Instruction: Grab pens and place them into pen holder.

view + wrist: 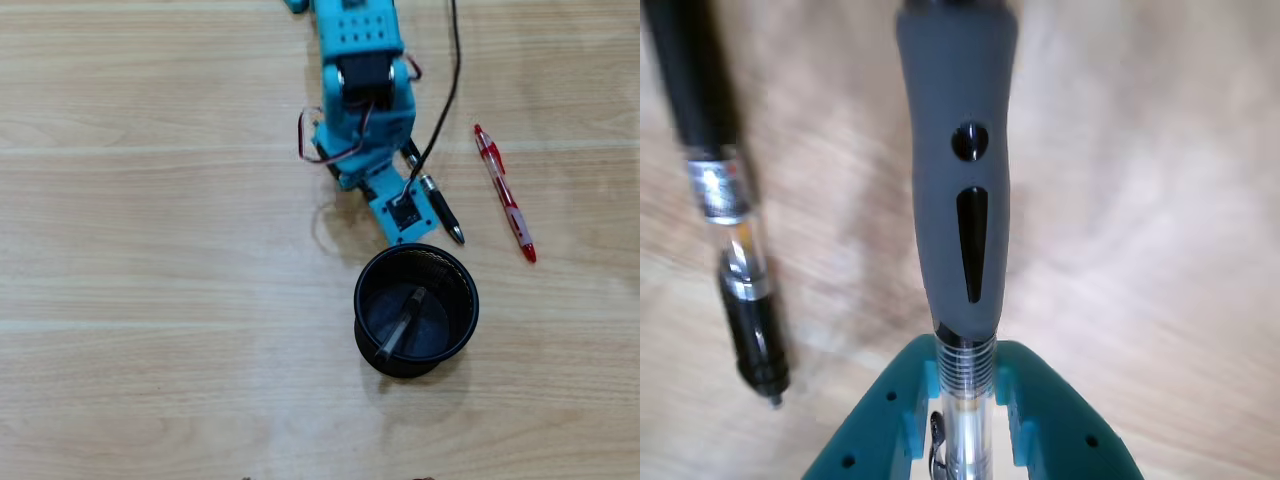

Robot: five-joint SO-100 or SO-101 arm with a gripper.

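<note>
My gripper (pixel 965 378) is shut on a pen (pixel 960 190) with a grey rubber grip and a clear barrel, which sticks out ahead of the teal jaws in the wrist view. In the overhead view the gripper (pixel 398 212) hangs just beside the black mesh pen holder (pixel 358 300), and the arm hides the held pen. A clear pen (pixel 402 322) leans inside the holder. A black pen (pixel 441 207) (pixel 732 220) lies on the table beside the gripper. A red pen (pixel 505 193) lies further right.
The teal arm (pixel 362 80) reaches down from the top edge, with a black cable (pixel 450 90) trailing beside it. Everything rests on a light wooden table (pixel 150 250).
</note>
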